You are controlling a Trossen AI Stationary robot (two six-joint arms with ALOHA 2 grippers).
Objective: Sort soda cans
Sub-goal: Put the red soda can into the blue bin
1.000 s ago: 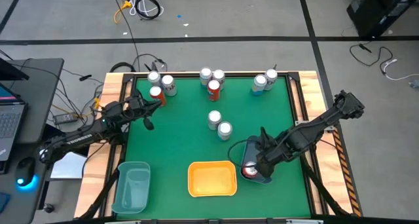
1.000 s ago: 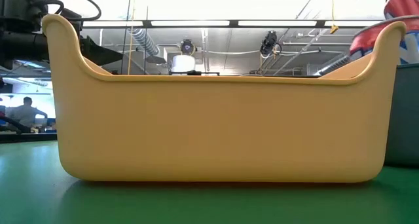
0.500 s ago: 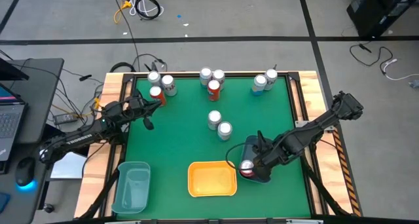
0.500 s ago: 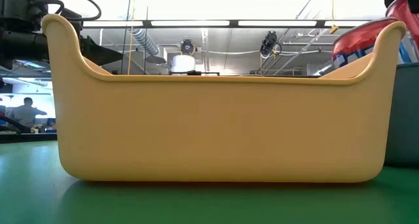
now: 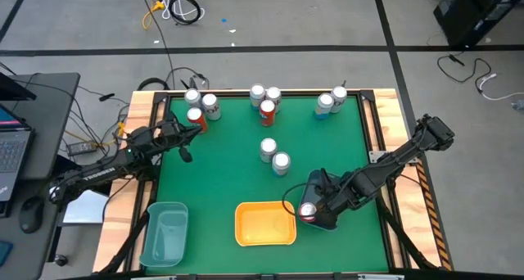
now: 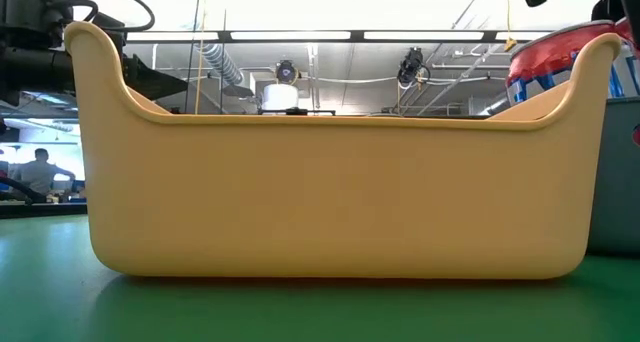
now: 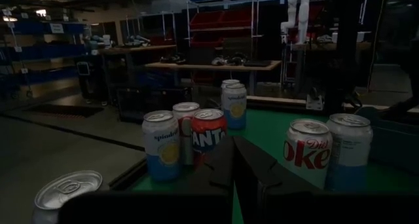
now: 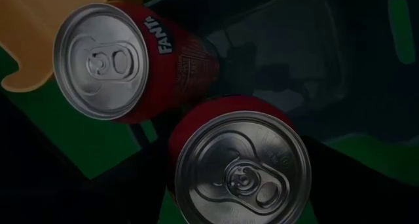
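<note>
Red Fanta can (image 8: 124, 67) sits tilted, silver top showing, just beside a second red can (image 8: 239, 168) near the table's front right. Two silver cans (image 5: 274, 155) stand upright mid-table. Along the far edge: three cans (image 5: 199, 106) at left, one red, three (image 5: 265, 100) in the middle, two (image 5: 331, 101) at right.

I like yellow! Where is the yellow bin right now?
In the high view the yellow bin sits at the table's near edge, around the middle, between the teal bin on its left and the right gripper holding a red can.
</note>
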